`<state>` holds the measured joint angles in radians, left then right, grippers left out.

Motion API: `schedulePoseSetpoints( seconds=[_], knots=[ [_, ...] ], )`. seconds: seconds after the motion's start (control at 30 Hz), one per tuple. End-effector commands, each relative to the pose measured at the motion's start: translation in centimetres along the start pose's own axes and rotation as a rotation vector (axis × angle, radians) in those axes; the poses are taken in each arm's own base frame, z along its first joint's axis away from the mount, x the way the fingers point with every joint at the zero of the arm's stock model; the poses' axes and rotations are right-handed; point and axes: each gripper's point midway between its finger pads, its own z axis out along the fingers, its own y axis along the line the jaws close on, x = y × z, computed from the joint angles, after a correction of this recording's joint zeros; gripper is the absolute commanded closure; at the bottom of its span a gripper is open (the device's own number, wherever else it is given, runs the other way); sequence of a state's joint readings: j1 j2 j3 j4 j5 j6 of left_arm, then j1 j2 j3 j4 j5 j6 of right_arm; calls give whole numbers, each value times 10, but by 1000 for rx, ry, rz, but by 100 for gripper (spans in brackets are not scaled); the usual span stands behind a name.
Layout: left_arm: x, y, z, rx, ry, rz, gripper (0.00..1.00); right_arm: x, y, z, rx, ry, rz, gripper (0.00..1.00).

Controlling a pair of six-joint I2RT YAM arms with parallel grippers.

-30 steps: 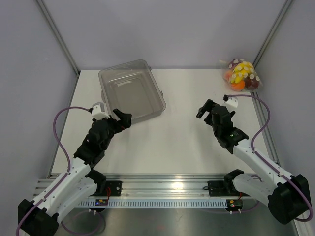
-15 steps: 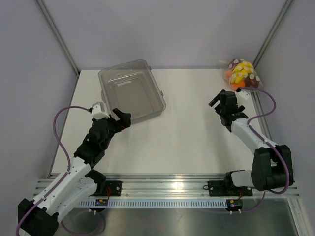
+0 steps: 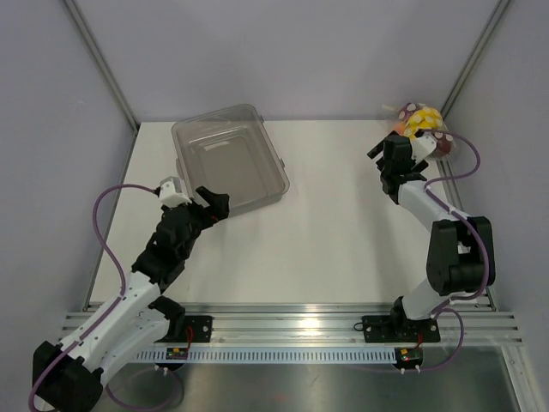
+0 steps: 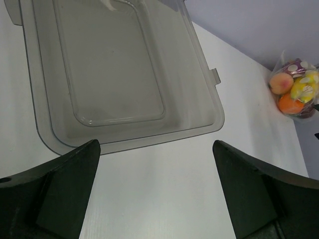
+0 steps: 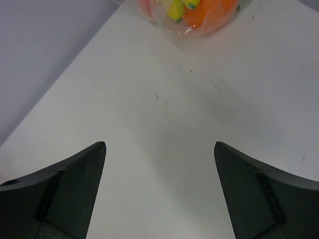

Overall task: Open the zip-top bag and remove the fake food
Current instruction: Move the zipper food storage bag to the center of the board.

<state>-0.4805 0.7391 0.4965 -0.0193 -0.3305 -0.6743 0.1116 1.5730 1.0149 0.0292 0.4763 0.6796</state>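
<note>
The zip-top bag point(image 4: 295, 88), a clear crinkly pouch, lies in the far right corner of the table point(image 3: 343, 223), bulging with the fake food point(image 3: 423, 121): peach point(image 4: 280, 82), orange point(image 4: 289, 104), yellow banana bunch point(image 4: 305, 87), all packed close inside it

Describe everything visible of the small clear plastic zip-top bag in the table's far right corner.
The small, clear, crinkly plastic zip-top bag lies bulging on the white table in its far right corner, close to the wall. Through the film shows the fake food: yellow, orange and peach pieces and a dark one with white spots. Whether the zip is shut cannot be told. The open right gripper points at the bag with bare table between; only the table touches it.
</note>
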Motion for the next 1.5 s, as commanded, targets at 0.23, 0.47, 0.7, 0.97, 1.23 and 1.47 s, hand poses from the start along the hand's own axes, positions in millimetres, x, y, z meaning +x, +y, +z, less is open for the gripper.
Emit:
schedulePoseSetpoints(
  seconds=[0.23,0.47,0.7,0.97,1.23,1.47],
  knots=[
    [-7,-3,4,48,-114,-195,1,-66,-25,59,92,-130,82,4],
    [-2,-8,11,46,-76,-175,1,-80,-37,91,88,-125,112,5],
    [-2,-13,12,57,-61,-173,1,-87,-32,108,54,-145,130,4],
    [-4,-16,8,76,-64,-179,1,-104,-22,123,4,-181,139,5],
    [-12,-23,3,99,-74,-193,1,-104,-18,144,-21,-171,157,23],
    [-17,-27,-1,119,-81,-187,1,-95,-11,155,-61,-138,140,24]
  ],
)
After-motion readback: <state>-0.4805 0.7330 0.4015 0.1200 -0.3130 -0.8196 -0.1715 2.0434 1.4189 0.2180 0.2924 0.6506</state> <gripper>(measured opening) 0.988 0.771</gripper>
